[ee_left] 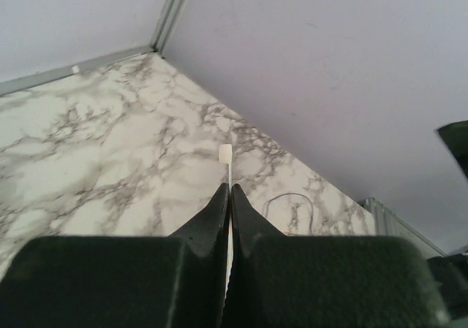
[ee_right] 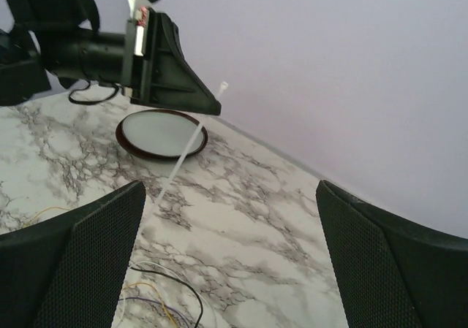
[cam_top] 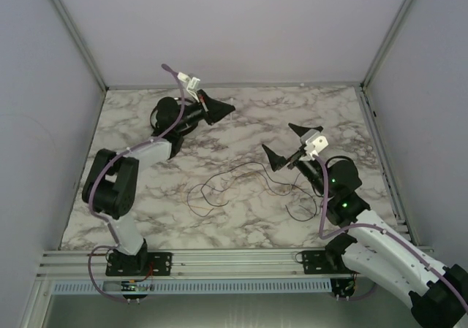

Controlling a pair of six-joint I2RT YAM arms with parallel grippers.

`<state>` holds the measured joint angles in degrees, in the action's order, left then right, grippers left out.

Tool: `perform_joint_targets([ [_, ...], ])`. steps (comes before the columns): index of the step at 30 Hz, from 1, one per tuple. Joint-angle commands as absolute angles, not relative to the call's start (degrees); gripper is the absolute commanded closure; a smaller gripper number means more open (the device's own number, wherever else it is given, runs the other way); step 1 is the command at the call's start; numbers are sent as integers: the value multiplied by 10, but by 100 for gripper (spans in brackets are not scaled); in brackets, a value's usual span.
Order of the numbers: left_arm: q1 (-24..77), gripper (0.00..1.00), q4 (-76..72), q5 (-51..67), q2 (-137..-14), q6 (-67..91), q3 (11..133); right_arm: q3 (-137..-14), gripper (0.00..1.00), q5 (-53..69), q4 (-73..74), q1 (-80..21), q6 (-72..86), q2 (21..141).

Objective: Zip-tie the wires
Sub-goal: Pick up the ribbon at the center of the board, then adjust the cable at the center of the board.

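Zip tie (ee_left: pixel 226 155) pinched by left gripper (ee_left: pixel 228 196), grip depth unclear; could be knocked loose by the spread right gripper (ee_right: pixel 230 193).

Probably a lab test cell: plain panel walls (cam_top: pixel 234 28), aluminium framing (cam_top: pixel 72 30), marble-patterned tabletop (cam_top: pixel 248 120).

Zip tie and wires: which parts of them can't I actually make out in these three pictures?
Left wrist view: only the head and part of the strap of the zip tie show; the shut left end effector hides the rest.
Top view: the zip tie is too thin to pick out.
Right wrist view: the wires are cut off by the bottom edge and by the open right end effector's own finger.
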<state>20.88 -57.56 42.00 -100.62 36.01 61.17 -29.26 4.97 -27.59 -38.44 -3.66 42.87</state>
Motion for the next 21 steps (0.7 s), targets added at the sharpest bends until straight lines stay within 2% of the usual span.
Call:
perform_joint_targets([
  [1,184,100,-673,416,-1062,366,655,-282,1,65,-316,-382,-58,422],
  [5,165,100,-715,412,-1128,388,696,-271,1,61,-311,-382,-62,413],
  [12,162,100,-692,387,-1197,358,729,-262,1,43,-298,-382,-60,406],
  [21,163,100,-777,342,-1219,389,658,-246,1,43,-298,-383,-55,406],
])
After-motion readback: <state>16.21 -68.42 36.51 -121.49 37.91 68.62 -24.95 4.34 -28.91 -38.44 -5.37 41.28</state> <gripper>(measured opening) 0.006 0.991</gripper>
